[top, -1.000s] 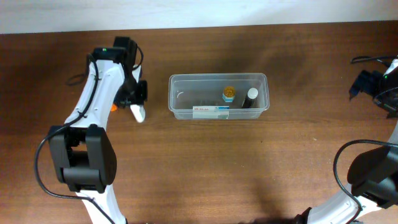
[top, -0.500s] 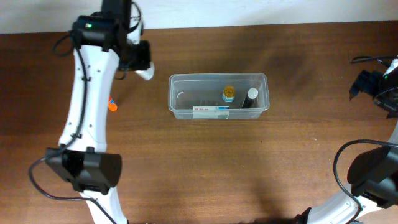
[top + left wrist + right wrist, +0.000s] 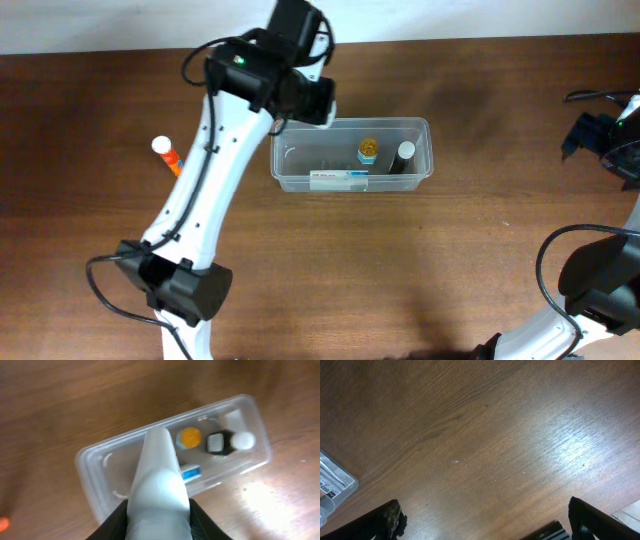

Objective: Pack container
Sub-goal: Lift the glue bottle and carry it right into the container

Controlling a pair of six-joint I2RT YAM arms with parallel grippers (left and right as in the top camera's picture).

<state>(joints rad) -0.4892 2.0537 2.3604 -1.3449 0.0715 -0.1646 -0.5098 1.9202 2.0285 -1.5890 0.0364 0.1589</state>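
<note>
Left gripper (image 3: pixel 159 522) clamped on white tapered tube (image 3: pixel 157 470), hovering above container (image 3: pixel 95 467) holding small bottles (image 3: pixel 190 437); right gripper (image 3: pixel 487 525) spread wide over table (image 3: pixel 480 435).

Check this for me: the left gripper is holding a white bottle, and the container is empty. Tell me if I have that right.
Not quite. The container is not empty: the left wrist view shows a yellow-capped bottle, a dark bottle with a white cap and a small box inside it. The rest stands: the left gripper is holding a white bottle.
</note>
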